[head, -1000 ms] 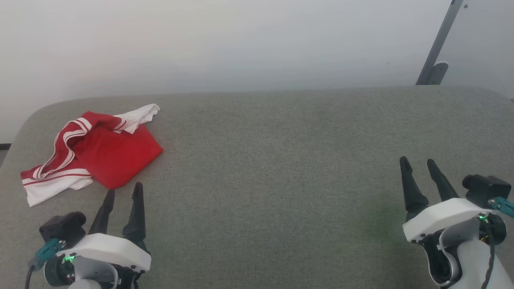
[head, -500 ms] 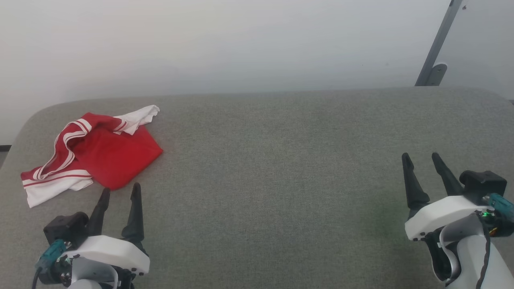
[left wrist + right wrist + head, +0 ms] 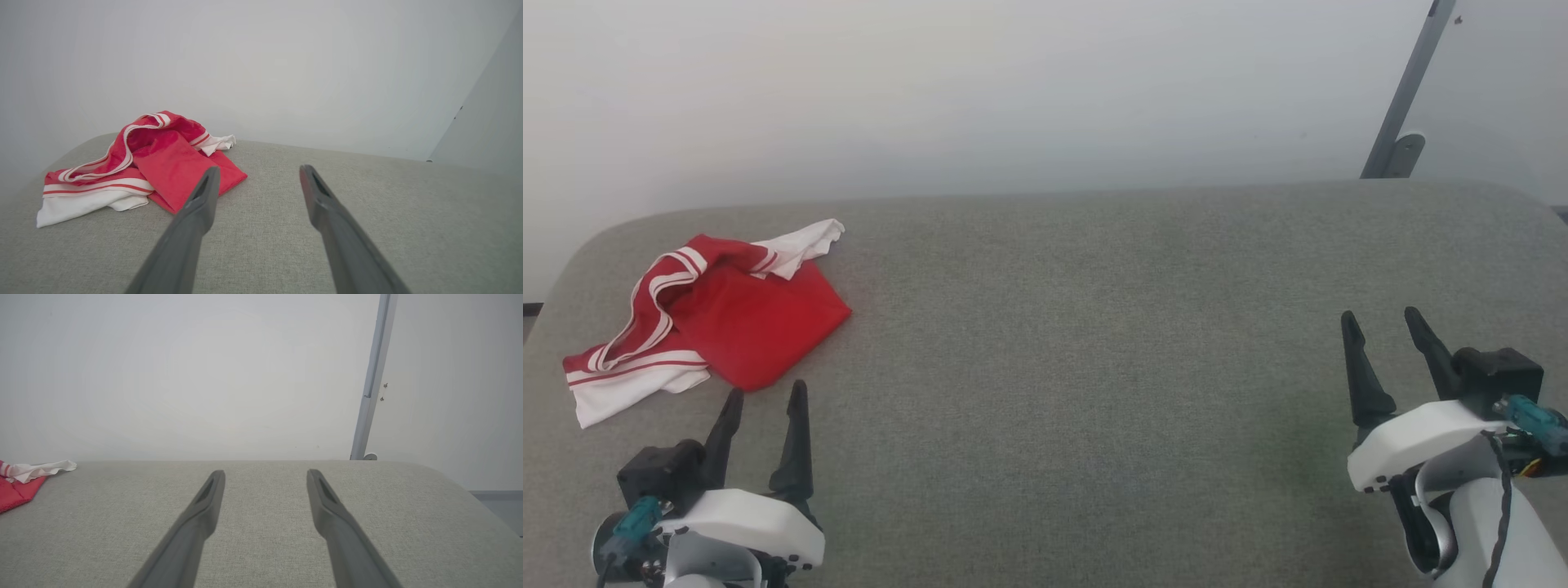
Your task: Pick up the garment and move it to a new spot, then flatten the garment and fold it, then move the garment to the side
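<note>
Garment (image 3: 711,322) crumpled just beyond left pincer (image 3: 768,389), right pincer (image 3: 1379,314) well apart, both spread wide, empty

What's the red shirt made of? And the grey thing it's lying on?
The red shirt looks like soft, thin, matte cloth: it crumples in loose folds. The grey surface under it looks like woven fabric, by its fine weave; rounded edges hint at padding.
</note>
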Controlling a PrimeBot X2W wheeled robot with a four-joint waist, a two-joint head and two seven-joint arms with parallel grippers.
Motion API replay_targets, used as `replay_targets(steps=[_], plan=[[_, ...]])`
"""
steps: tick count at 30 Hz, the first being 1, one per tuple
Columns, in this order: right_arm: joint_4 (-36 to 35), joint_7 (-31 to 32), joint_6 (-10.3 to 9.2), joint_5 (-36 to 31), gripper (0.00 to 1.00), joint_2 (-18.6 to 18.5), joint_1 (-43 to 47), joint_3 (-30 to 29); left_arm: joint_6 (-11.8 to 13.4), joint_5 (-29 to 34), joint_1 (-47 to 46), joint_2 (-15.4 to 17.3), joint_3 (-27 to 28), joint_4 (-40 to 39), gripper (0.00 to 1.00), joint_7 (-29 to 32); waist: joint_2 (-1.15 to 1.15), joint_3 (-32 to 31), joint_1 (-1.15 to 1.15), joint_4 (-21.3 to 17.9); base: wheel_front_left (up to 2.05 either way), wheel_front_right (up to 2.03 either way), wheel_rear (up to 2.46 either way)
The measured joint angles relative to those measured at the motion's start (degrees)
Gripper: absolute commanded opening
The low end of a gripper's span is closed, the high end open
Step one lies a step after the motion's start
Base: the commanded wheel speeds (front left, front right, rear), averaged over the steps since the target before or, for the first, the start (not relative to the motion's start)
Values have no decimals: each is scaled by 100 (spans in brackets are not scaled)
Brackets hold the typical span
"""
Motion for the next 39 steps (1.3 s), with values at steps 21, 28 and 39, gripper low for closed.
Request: replay_targets(steps=[21,28,39], plan=[[97,-249,0,-125,100,27,-43,-147,-243,657,-66,-64,210,356,100,-244,0,0,0,88,0,0,0],[131,-315,0,-41,100,45,-58,-159,-254,702,-234,-105,202,556,100,-309,0,36,0,335,0,0,0],[186,-332,0,349,100,101,-114,372,-255,834,-386,-246,414,737,100,-327,0,111,0,1182,0,0,0]])
